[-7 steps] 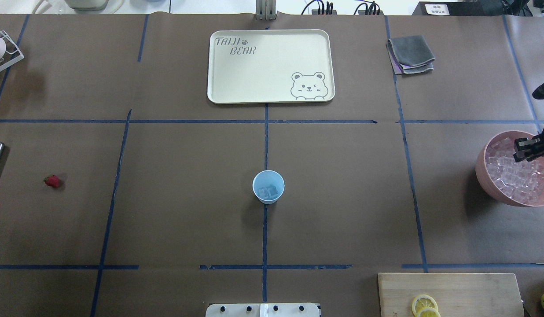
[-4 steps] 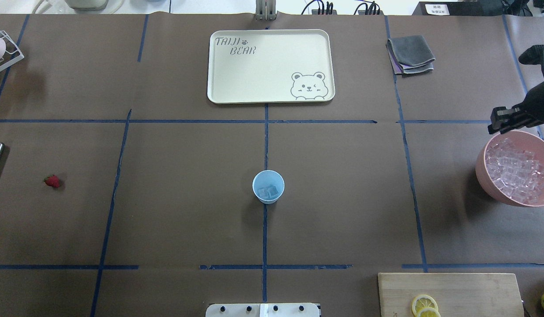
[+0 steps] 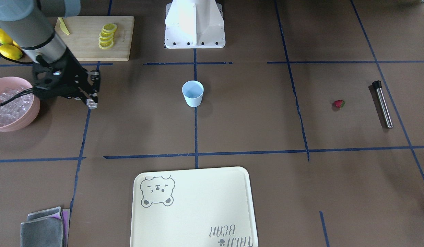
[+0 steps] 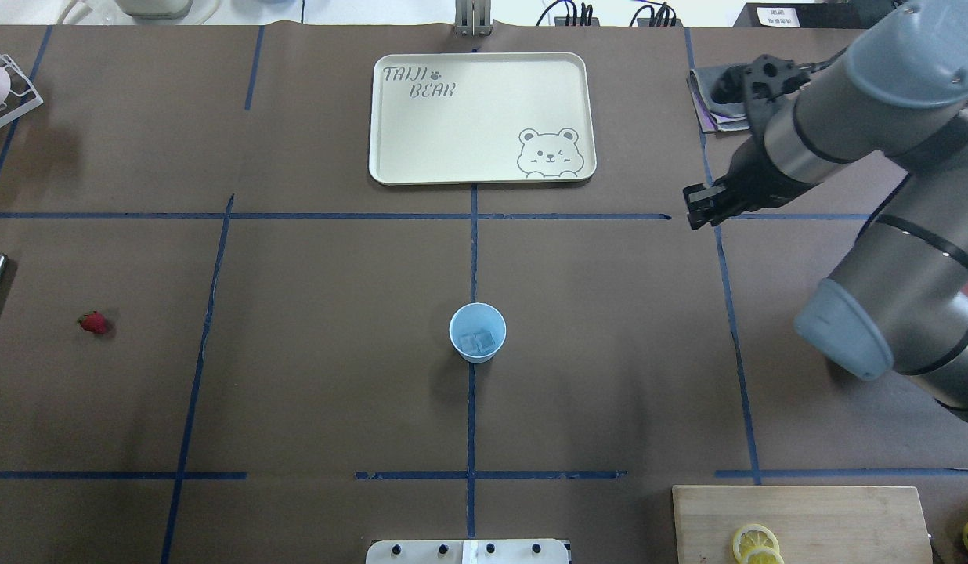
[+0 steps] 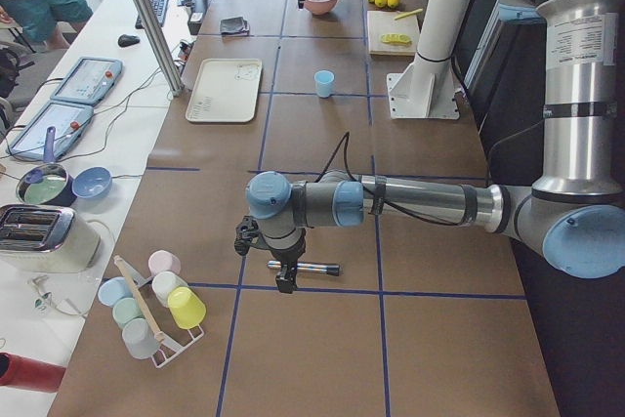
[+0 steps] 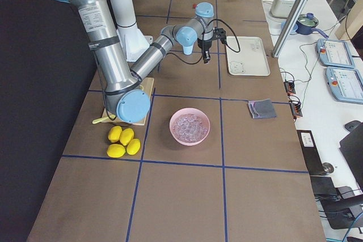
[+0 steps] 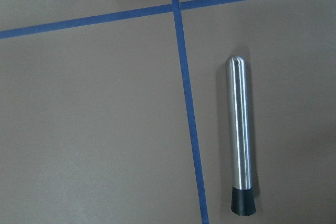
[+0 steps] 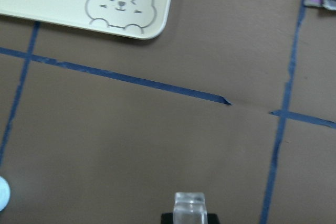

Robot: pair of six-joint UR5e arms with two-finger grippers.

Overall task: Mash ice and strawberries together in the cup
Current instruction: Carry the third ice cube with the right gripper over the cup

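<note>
Your right claw (image 3: 92, 102) is clamped on one small clear ice cube (image 8: 189, 208), partway between the pink bowl (image 3: 29, 115), cut off at the front view's edge, and the light blue plastic cup (image 4: 477, 333); of the left claw (image 5: 284, 278) you cannot tell the opening.

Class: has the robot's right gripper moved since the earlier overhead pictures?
Yes. The right gripper has left the round pink bowl, travelling left toward the small light blue plastic cup.
</note>
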